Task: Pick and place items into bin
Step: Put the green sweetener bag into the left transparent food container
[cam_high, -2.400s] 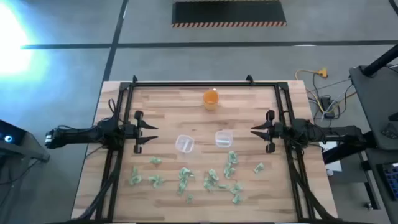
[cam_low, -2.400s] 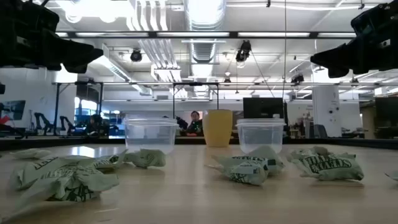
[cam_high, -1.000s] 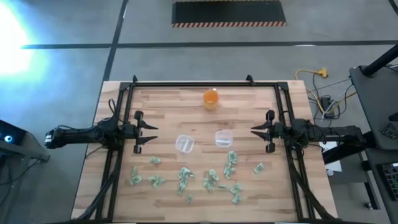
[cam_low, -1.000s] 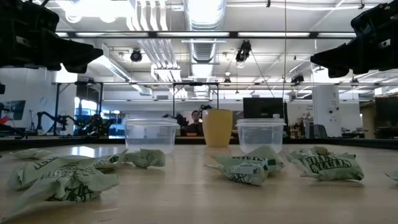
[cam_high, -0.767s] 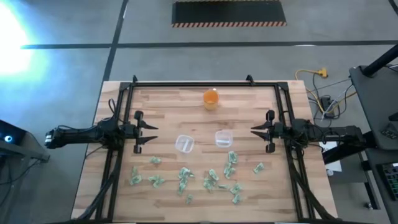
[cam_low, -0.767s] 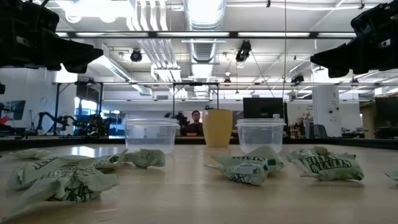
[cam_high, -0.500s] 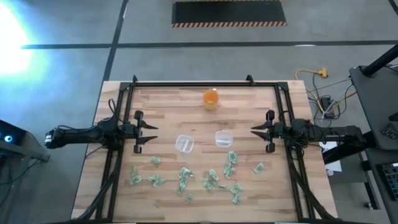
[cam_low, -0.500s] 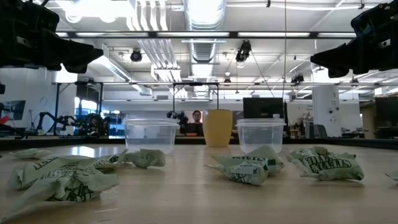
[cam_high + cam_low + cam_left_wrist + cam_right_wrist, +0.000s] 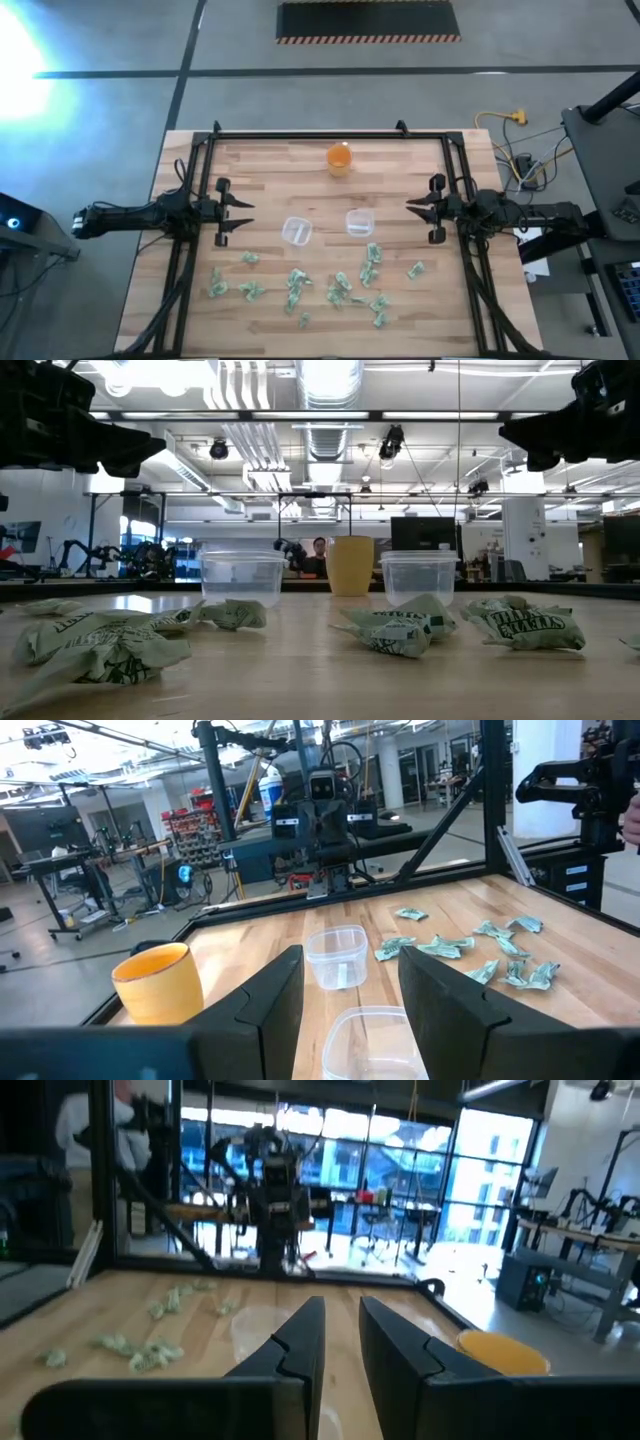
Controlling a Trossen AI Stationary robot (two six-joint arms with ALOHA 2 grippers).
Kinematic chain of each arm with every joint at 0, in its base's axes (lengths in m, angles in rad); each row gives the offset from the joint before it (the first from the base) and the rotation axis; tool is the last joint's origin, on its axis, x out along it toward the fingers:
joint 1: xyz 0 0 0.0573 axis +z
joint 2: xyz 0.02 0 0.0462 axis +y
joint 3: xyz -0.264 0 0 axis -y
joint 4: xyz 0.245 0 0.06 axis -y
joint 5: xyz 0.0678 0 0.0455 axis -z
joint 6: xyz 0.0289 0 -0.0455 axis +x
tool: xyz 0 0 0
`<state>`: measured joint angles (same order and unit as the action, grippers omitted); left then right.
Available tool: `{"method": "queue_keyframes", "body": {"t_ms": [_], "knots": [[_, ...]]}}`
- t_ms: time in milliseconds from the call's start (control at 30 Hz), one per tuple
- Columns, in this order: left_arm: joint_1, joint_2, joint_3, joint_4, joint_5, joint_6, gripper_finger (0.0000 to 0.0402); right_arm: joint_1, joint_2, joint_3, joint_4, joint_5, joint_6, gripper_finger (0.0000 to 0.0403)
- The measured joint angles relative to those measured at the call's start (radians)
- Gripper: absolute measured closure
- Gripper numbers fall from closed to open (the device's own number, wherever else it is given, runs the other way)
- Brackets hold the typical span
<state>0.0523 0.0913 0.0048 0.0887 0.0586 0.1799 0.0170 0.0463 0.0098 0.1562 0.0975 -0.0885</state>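
Observation:
Several small, wrinkly pale green and whitish items (image 9: 330, 285) lie scattered on the wooden table near its near edge; they also show in the low view (image 9: 400, 630). Two clear plastic tubs (image 9: 296, 231) (image 9: 359, 222) stand upright mid-table, just beyond the items. My left gripper (image 9: 240, 212) hovers open above the table's left side, its fingers pointing toward the tubs (image 9: 336, 955). My right gripper (image 9: 412, 210) hovers open above the right side, facing it. Both are well above the table in the low view (image 9: 150, 455) (image 9: 515, 435).
An orange cup (image 9: 339, 157) stands upright near the far edge, behind the tubs. A black frame (image 9: 310, 133) runs along the table's far, left and right sides. Bare wood lies between each gripper and the tubs. A person (image 9: 318, 555) shows far off in the room.
My right gripper has risen a little. The items, tubs and cup lie as before.

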Motion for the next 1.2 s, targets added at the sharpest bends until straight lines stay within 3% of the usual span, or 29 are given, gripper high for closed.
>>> {"method": "queue_keyframes", "body": {"t_ms": [433, 800, 1200], "knots": [[-0.001, 0.0, 0.0, 0.173, 0.0, -0.051, 0.0253, 0.0, 0.001, 0.0, 0.021, 0.0, 0.003, 0.0346], [0.0, 0.0, 0.0, 0.365, -0.02, -0.187, 0.0253, 0.0, 0.0, 0.0, 0.226, -0.001, 0.042, 0.0346], [0.0, 0.041, 0.069, 0.365, -0.007, -0.161, 0.0253, 0.0, 0.002, 0.0, 0.324, -0.001, -0.053, 0.0346]]}}
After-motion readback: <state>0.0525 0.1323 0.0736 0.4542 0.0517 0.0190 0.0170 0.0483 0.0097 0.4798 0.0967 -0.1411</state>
